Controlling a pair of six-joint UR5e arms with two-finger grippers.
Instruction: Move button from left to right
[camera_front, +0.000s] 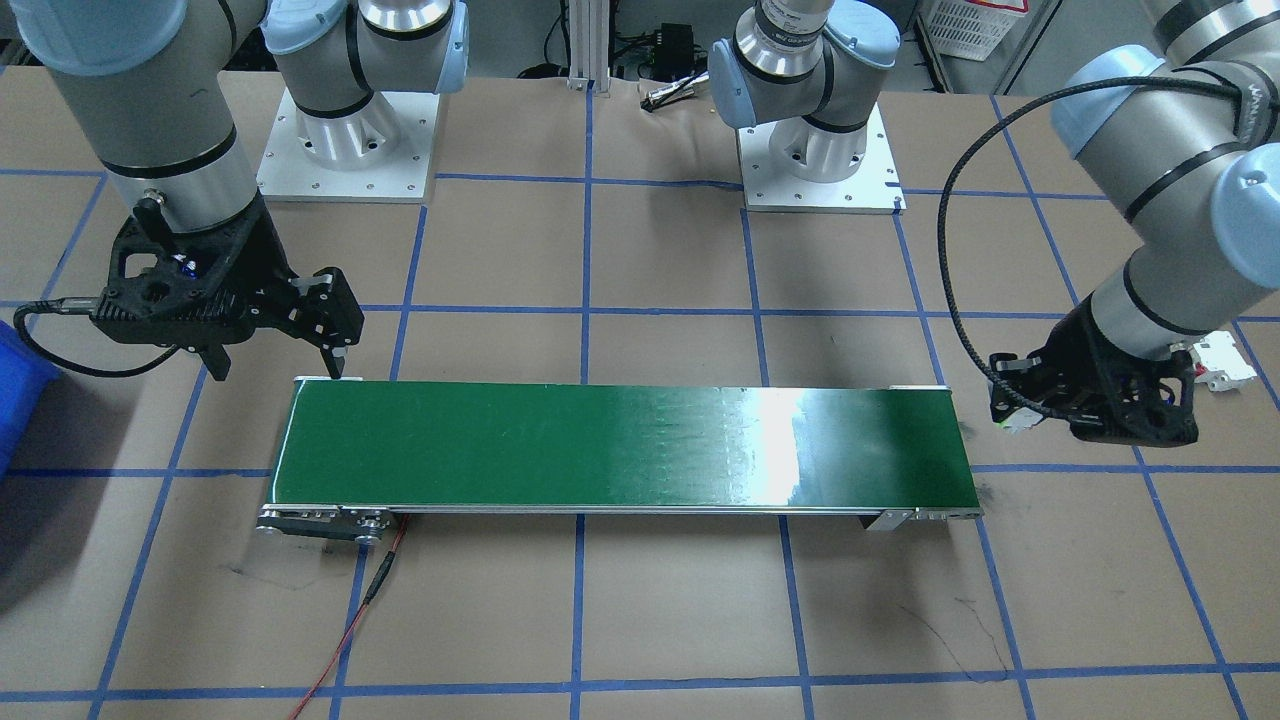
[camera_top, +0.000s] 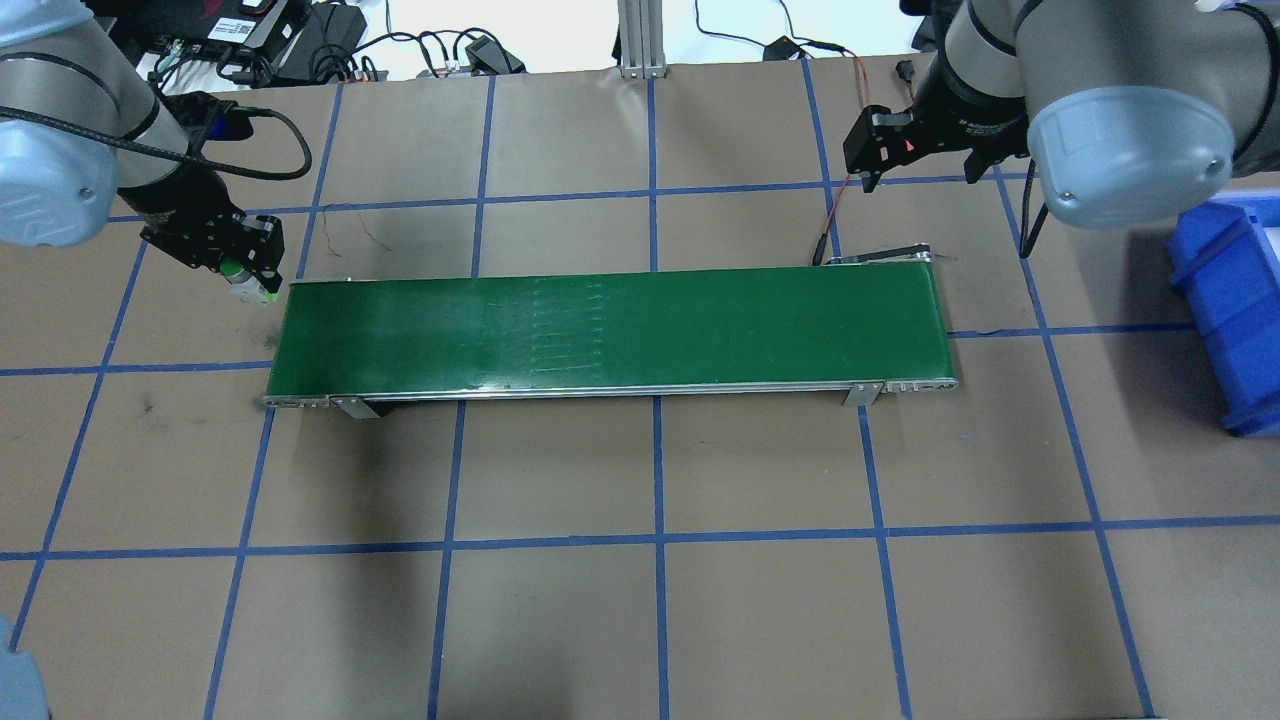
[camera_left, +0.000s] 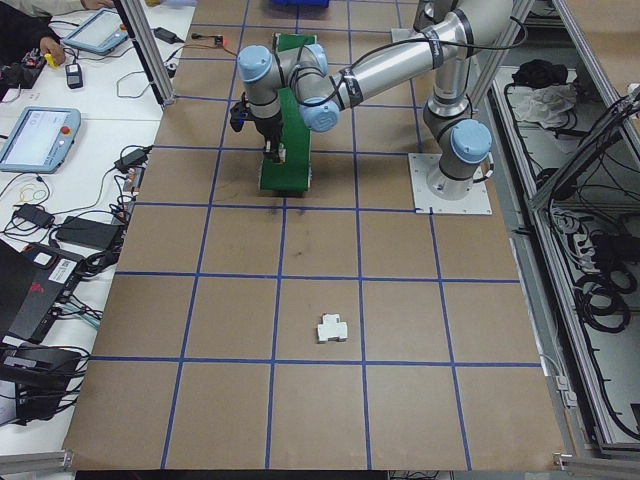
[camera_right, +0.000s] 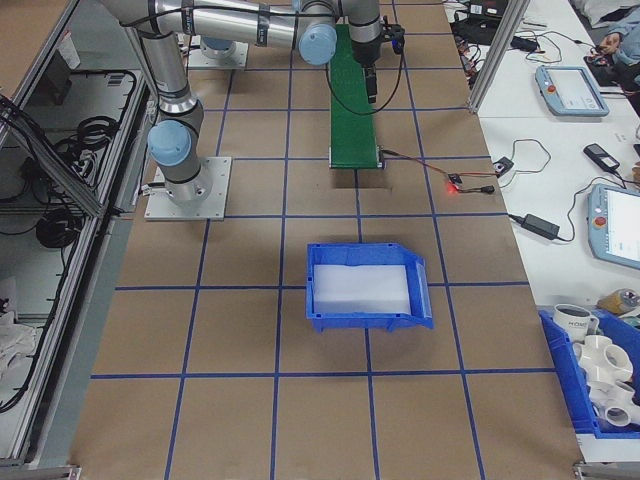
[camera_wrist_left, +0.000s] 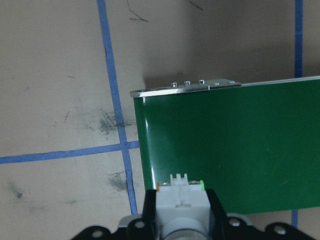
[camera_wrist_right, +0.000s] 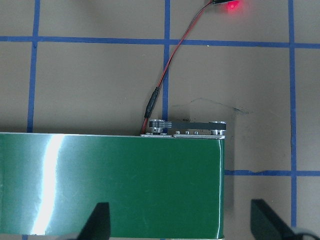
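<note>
Brown paper-covered table (camera_top: 640, 600) with a blue tape grid. Green conveyor belt (camera_top: 610, 325) lies lengthwise across the middle, nothing on its surface. Red-and-black wire (camera_wrist_right: 159, 82) runs off its right end toward a small red light (camera_wrist_right: 231, 6).

Blue bin (camera_right: 366, 286) sits on the table well beyond the belt's right end, at about 3 o'clock from the belt in the overhead view.

Left arm reaches in at 9 o'clock of the belt. Left gripper (camera_top: 243, 268) hangs just off the belt's left end, at the far corner, clenched on the button (camera_top: 241, 275). Wrist view shows the button's (camera_wrist_left: 181, 200) grey-white body between the black fingers (camera_wrist_left: 217, 207), light green base poking forward, right at the belt's edge. So the button is in the left gripper, above the table next to the belt's left end, not on the belt.

Right gripper (camera_top: 920, 160) hovers over the far side of the belt's right end, at about 1 o'clock from it. Fingers spread wide, nothing between them; wrist view shows both fingertips (camera_wrist_right: 97, 220) well apart over the belt end.

White block with red parts (camera_left: 332, 328) lies alone on the table, well apart from the belt's left end.
</note>
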